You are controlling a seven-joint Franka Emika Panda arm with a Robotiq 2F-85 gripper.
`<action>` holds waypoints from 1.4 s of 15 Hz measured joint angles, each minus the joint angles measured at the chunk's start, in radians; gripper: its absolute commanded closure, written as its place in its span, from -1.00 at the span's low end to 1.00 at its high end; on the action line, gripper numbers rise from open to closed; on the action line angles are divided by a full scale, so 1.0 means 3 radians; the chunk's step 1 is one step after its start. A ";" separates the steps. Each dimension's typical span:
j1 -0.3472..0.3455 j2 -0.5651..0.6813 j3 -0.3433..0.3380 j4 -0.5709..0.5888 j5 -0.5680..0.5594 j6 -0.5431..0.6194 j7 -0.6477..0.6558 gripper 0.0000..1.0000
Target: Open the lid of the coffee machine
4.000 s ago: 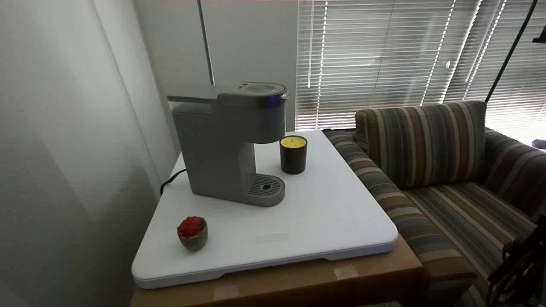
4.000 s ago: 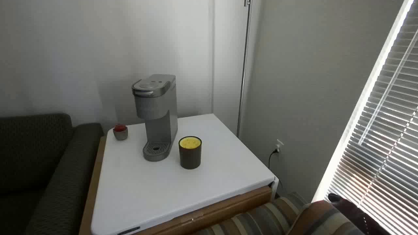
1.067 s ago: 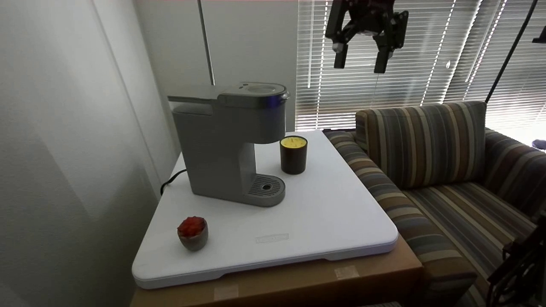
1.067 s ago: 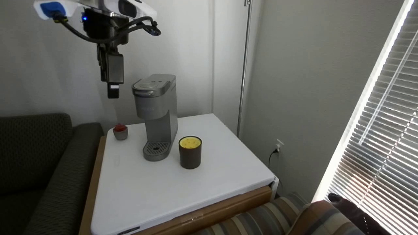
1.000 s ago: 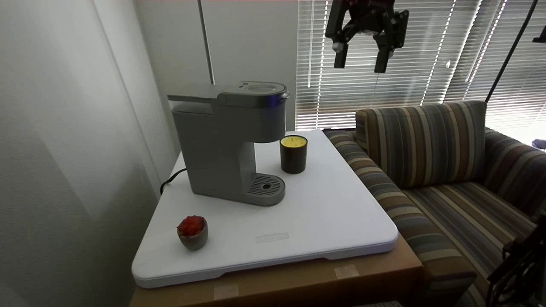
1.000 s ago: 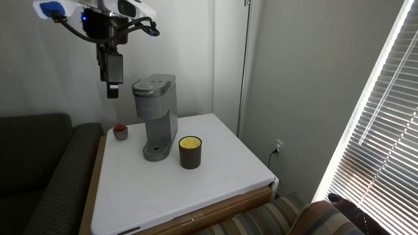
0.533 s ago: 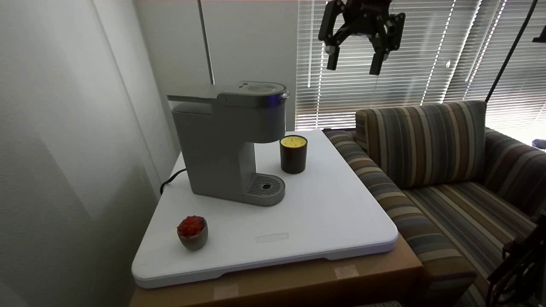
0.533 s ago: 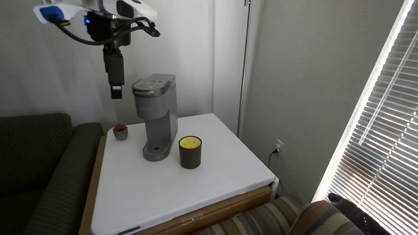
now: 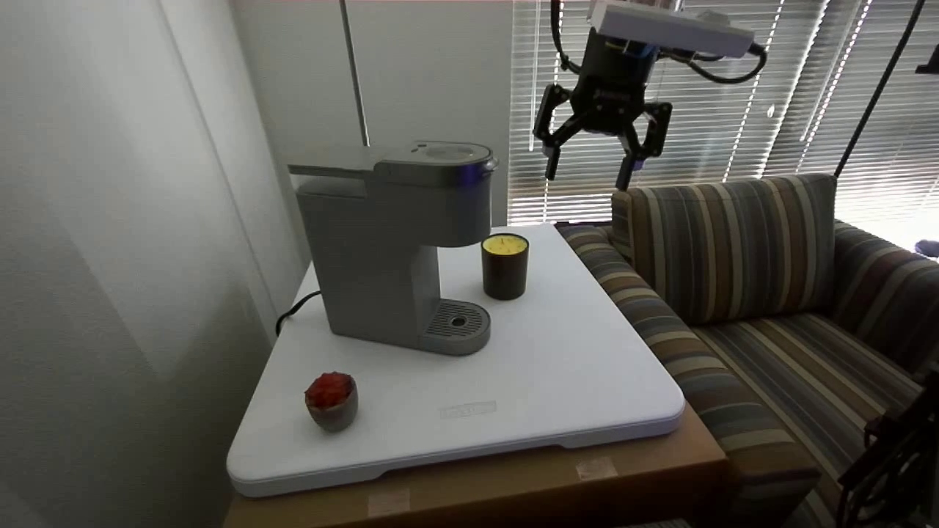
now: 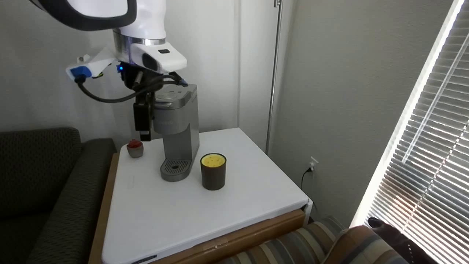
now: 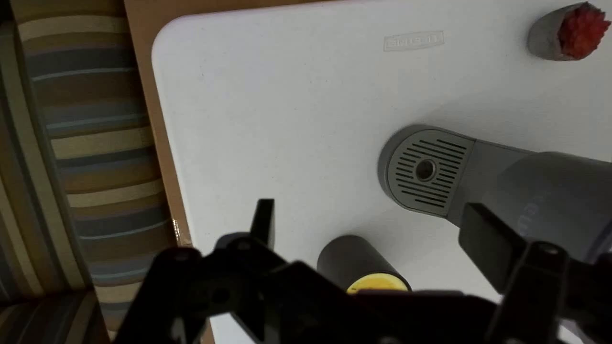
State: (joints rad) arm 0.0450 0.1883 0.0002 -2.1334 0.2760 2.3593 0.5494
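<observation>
Jaws spread wide, the end effector (image 11: 370,211) shows up against the white worktop (image 11: 287,119)! There's the coffee machine (image 11: 507,181) behind one jaw, partly hidden, and the red-topped pot (image 11: 569,32) well beyond that jaw's tip; yellow-topped dark cup (image 11: 355,260) peeking between the jaws; striped upholstery (image 11: 98,143) past the opposite jaw.

In an exterior view you face the blinds (image 9: 704,132) past the coffee machine (image 9: 389,242) side-on; in an exterior view, its front and the wall (image 10: 205,66); your wrist view looks steeply down from closer (all three share the table (image 9: 565,359))
</observation>
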 measured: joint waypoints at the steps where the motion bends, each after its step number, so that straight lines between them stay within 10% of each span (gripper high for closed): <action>1: 0.0000 0.0039 0.0000 0.0000 0.0075 0.0047 -0.0026 -0.36; 10: -0.0008 0.0154 0.0014 0.0035 0.0663 0.0166 -0.0471 0.93; 21: -0.0024 0.0435 0.0053 0.0238 0.0907 0.0401 -0.0805 1.00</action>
State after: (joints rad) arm 0.0377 0.3187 0.0162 -2.0619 0.5481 2.4795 0.3080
